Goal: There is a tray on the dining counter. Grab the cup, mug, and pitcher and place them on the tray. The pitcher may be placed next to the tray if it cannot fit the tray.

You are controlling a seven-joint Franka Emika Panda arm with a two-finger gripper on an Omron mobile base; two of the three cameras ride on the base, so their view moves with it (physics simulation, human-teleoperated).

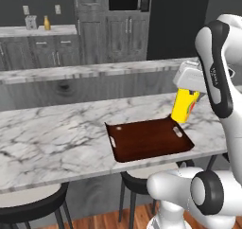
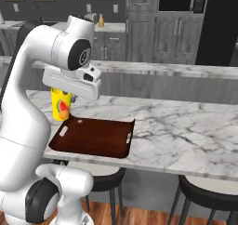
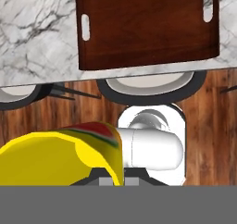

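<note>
**Cup carried toward the tray, not yet over it**

The gripper (image 1: pixel 188 88) pinches the cup (image 1: pixel 184 107) by its upper part; the cup hangs clear of the dining counter (image 1: pixel 52 138), short of the tray (image 1: pixel 149 139), on the robot's side of it, at about 1 o'clock from the tray's middle in the left base view and about 10 o'clock in the right base view. The step in hand looks like the cup's placement, the first of three. Next, I judge, the hand must carry the cup forward over the tray and lower it until the base meets the tray floor inside the rim, then let go. The cup's long axis runs nearly vertical, slightly tilted, its mouth up into the hand, red mark facing the robot. The tray's long axis runs along the counter
</note>
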